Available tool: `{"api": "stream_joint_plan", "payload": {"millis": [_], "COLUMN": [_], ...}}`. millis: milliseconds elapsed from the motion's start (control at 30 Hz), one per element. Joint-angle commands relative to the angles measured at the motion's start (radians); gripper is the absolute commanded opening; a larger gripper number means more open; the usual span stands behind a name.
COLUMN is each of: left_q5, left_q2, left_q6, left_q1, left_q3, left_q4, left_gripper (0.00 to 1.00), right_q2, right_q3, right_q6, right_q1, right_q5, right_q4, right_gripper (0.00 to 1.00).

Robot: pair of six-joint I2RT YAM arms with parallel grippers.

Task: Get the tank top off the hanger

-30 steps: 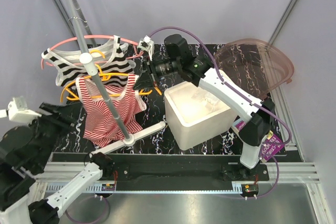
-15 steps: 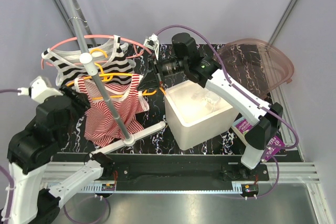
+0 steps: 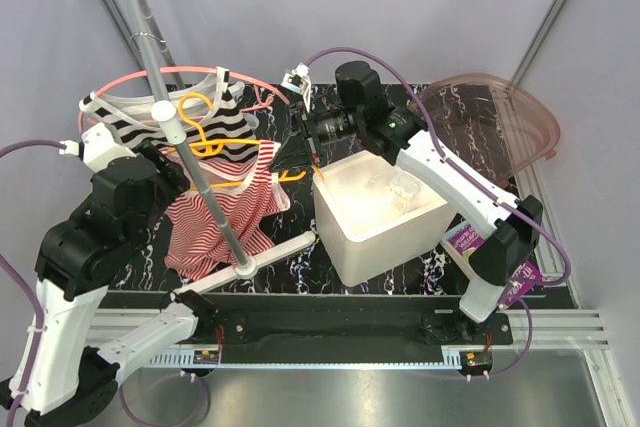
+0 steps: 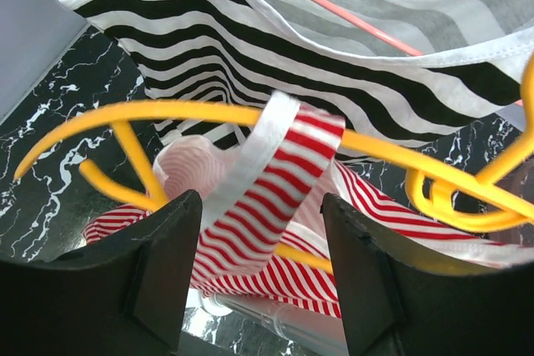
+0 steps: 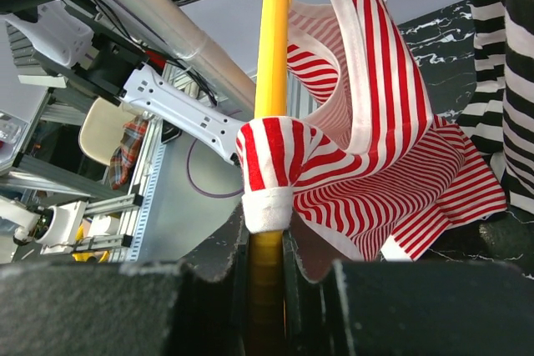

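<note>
One red-and-white striped tank top (image 3: 225, 217) hangs on a yellow hanger (image 3: 212, 144), at the left side of the table near a shiny metal pole (image 3: 190, 162). Its two straps are looped over the hanger's arms and the rest of it droops down to the table. The right gripper (image 5: 267, 248) is closed tight on one yellow arm of the hanger, just below the strap (image 5: 267, 164) wrapped around it. The left gripper (image 4: 260, 206) is wide open and holds nothing; the other strap (image 4: 284, 147) sits in the gap between its fingers. Just behind hangs a black-and-white striped top (image 3: 215, 122) on a pink hanger (image 3: 130, 82). The table (image 3: 290, 272) is black with white marble lines. A white tub (image 3: 380, 242) stands in the middle, with a see-through pink cover (image 3: 490, 117) behind it at the right. Pale grey walls (image 3: 400, 7) stand all around. A purple packet (image 3: 515, 277) by the right arm has white writing, too small to read.
</note>
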Motion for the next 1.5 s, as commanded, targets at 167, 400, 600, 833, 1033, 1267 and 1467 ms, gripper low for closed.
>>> {"api": "stream_joint_plan", "payload": {"millis": [167, 400, 600, 833, 1033, 1267, 1467], "left_q5": [0.053, 0.110, 0.133, 0.075, -0.074, -0.059, 0.150], "left_q2": [0.029, 0.009, -0.002, 0.024, 0.062, 0.062, 0.082], "left_q6": [0.089, 0.118, 0.118, 0.197, 0.260, 0.285, 0.222], "left_q1": [0.136, 0.217, 0.221, 0.221, 0.234, 0.372, 0.515], "left_q3": [-0.009, 0.003, 0.023, 0.103, 0.121, 0.060, 0.042], "left_q4": [0.076, 0.090, 0.059, 0.039, -0.025, -0.019, -0.009], "left_gripper": [0.57, 0.24, 0.10, 0.00, 0.00, 0.00, 0.00], "right_q2": [-0.083, -0.098, -0.129, -0.177, -0.207, -0.236, -0.246], "right_q3": [-0.007, -0.024, -0.056, -0.113, -0.116, -0.128, -0.134], "right_q6": [0.010, 0.012, 0.001, -0.024, -0.025, -0.033, -0.033], "right_q1": [-0.008, -0.025, -0.039, -0.054, -0.076, -0.105, -0.122], "right_q5": [-0.081, -0.053, 0.014, 0.042, 0.045, -0.001, -0.048], "right_q4": [0.061, 0.055, 0.040, 0.017, 0.009, 0.011, 0.014], "right_gripper": [0.00, 0.00, 0.00, 0.00, 0.00, 0.00, 0.00]}}
